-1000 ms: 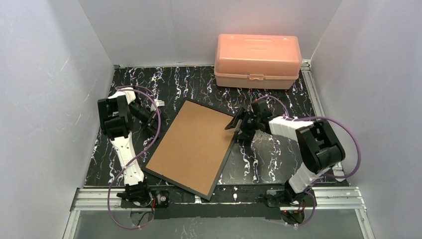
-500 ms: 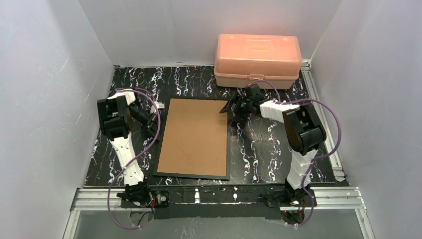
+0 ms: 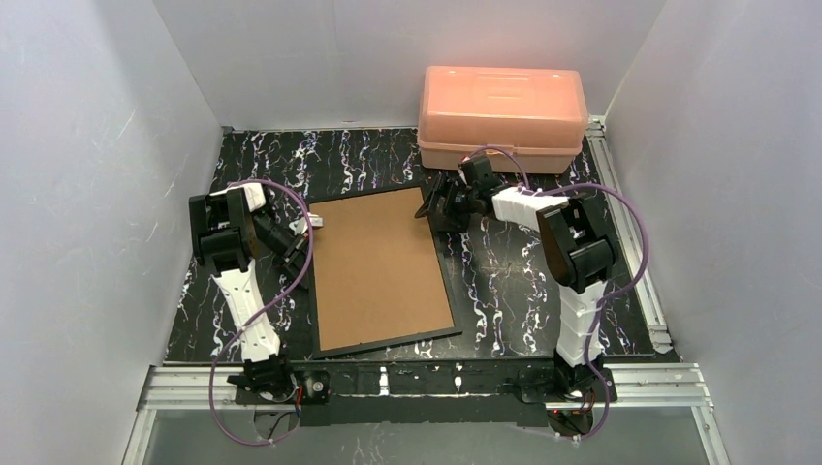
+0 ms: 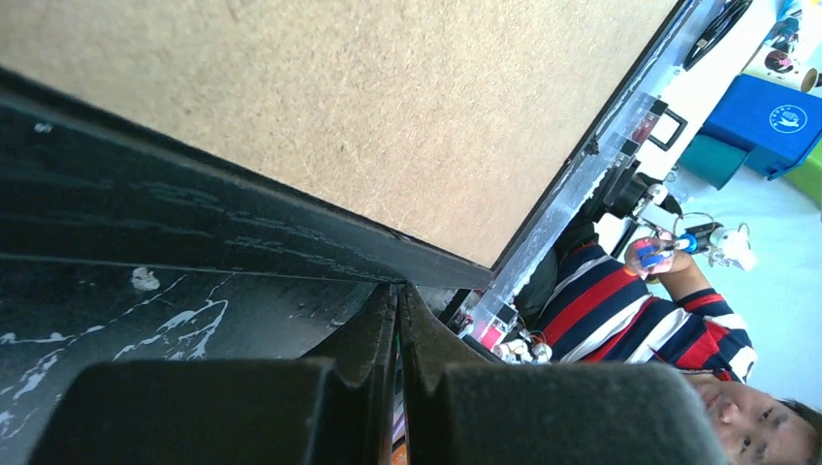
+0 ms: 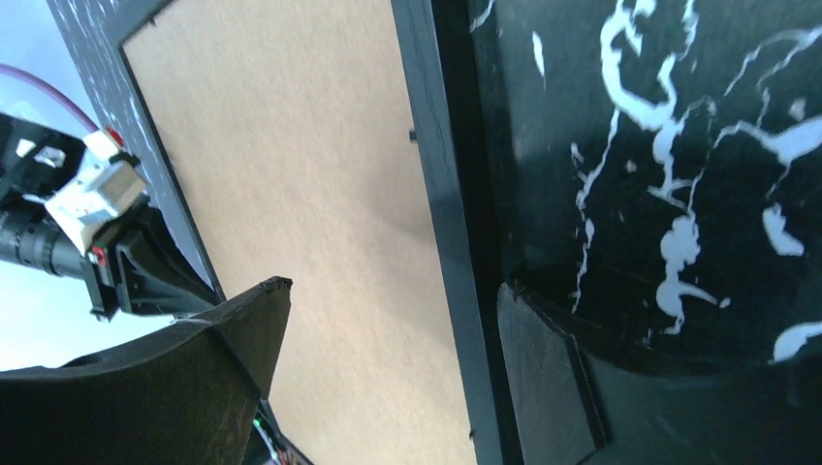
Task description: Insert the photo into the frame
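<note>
The frame [image 3: 378, 271] lies flat on the black marbled table [image 3: 504, 281], brown fibreboard back up. It sits in the middle, a little toward the left edge. Its long sides run from near to far and it is slightly skewed, so the near-right corner reaches furthest toward the right. Its near short side is close to the table's near edge.

The left arm rises from its base at the near-left corner and leans toward the far-left. It folds at a high elbow, and its forearm angles down and rightward to the frame's left long side, around its middle. The left gripper [image 3: 299, 247] is clenched, its two fingers pressed together with nothing between them. In the wrist view its tips [image 4: 397, 291] sit at the frame's black rail.

The right arm stands up from the near-right edge and bends at the elbow. It reaches leftward and farther back to the frame's far-right corner, just in front of the pink plastic box [image 3: 502, 116] at the far edge. The right gripper [image 3: 433, 205] is released, jaws spread wide. In its wrist view one finger [image 5: 223, 368] hangs over the fibreboard and the other [image 5: 543, 387] is over the table beside the frame. The black rail runs between them, and neither finger presses on it.
</note>
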You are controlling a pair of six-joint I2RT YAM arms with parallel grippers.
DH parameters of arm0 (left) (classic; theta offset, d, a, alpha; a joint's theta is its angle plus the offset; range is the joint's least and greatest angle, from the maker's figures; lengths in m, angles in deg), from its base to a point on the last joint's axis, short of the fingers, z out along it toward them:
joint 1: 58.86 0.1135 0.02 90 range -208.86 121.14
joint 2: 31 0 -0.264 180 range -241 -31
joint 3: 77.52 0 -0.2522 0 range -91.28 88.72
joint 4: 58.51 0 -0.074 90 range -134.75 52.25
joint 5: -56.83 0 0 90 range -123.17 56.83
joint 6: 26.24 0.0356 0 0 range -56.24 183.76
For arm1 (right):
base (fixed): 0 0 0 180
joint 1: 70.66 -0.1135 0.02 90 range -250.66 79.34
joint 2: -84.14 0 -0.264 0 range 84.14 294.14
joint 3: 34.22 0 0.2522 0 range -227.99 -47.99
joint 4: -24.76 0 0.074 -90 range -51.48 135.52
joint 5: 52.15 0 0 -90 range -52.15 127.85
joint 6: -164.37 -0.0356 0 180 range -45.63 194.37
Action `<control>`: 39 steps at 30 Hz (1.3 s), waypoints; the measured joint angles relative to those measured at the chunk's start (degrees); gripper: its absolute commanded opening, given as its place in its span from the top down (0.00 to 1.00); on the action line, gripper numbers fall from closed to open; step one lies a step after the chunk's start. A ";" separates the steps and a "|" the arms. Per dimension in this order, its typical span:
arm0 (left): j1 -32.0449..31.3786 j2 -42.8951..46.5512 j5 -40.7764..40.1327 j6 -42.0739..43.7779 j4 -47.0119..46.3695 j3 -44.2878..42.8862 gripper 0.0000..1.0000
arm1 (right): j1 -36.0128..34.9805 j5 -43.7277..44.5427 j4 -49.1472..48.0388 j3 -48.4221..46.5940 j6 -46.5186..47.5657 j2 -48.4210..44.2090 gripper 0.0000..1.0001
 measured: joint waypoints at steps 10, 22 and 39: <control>-0.13 1.49 -0.37 -0.07 -1.31 1.33 1.00 | 8.04 -6.60 5.05 9.84 5.81 -10.12 0.14; -0.39 2.01 -0.87 -1.97 -2.19 1.27 1.00 | 5.51 -14.86 2.14 9.73 7.58 -9.73 0.16; -0.39 2.01 -1.01 -3.02 -2.40 1.27 1.00 | 3.98 -15.89 -0.90 9.31 6.49 -5.14 0.17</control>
